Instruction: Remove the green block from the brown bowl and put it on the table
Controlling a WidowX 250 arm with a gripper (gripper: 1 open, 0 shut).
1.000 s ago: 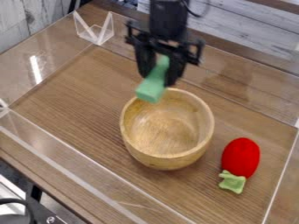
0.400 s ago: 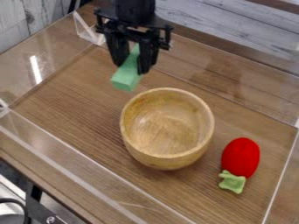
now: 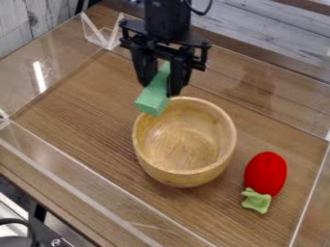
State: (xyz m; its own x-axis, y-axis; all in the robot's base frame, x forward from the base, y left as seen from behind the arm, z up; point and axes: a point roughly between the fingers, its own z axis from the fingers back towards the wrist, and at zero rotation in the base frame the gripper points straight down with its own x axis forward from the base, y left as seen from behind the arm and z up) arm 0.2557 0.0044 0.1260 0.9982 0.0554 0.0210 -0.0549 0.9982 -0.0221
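Above the brown bowl's far rim, the fingers grip the green block by its upper end, its long axis hanging near-vertical, clear of the surface.

light green block, tan wood-grain bowl, red toy

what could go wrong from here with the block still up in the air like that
1. The green block hangs tilted from the shut gripper, held only near its top end, so it might slip out.
2. It hangs right over the wooden bowl's rim; released here it could drop back inside or bounce off the rim instead of reaching the table.
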